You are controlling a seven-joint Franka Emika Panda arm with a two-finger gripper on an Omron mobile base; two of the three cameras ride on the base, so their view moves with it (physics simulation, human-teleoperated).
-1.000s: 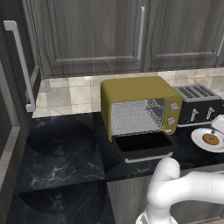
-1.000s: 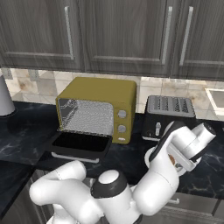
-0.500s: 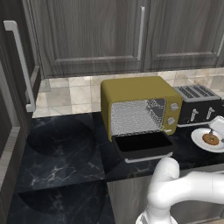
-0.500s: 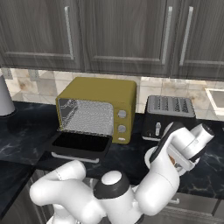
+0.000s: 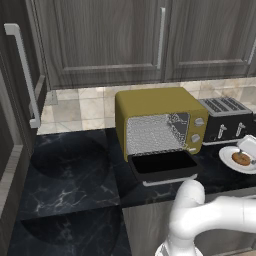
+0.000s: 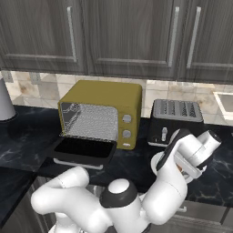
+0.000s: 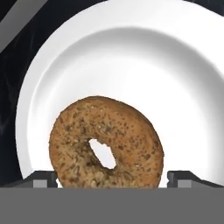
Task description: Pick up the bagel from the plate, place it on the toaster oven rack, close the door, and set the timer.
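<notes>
The golden-brown bagel lies on the white plate, on the dark counter right of the oven. In the left base view the bagel and plate sit at the right edge. My gripper hangs close above the bagel, open, with one fingertip on each side of it. The mustard-yellow toaster oven stands with its door folded down flat, and the wire rack shows inside. From the right base view I see the oven, its door and my gripper's hand.
A black slot toaster stands right of the oven, behind the plate, also seen as the toaster. Two silver knobs sit on the oven's right face. Dark cabinets hang above, and the counter's front edge runs just below the open door.
</notes>
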